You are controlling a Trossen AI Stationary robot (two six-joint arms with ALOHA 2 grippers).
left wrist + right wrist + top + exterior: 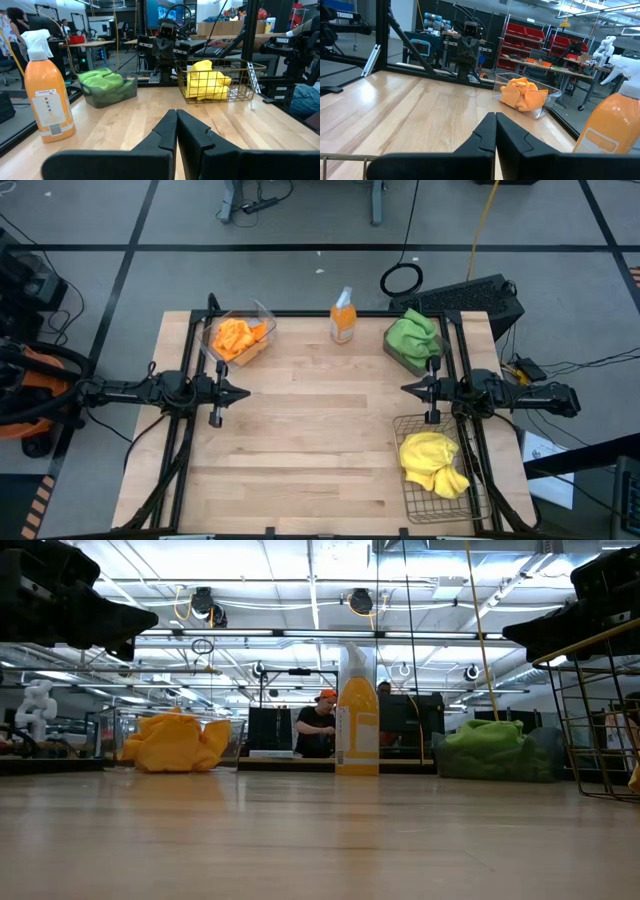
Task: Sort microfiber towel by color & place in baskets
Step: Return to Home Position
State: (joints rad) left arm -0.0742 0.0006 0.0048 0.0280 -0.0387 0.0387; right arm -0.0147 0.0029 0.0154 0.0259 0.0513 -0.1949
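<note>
Orange towels (238,337) lie in the clear plastic basket (262,314) at the far left; they also show in the right wrist view (522,94). Green towels (413,332) fill the dark basket (403,360) at the far right. Yellow towels (432,462) lie in the brown wire basket (412,498) at the near right. My left gripper (243,392) is shut and empty over the table's left middle. My right gripper (406,389) is shut and empty over the right middle, facing it.
An orange spray bottle (343,318) with a white top stands at the far edge between the clear and dark baskets. Bare wood (320,440) lies between the two grippers and toward the near edge. A person (318,728) sits far behind the table.
</note>
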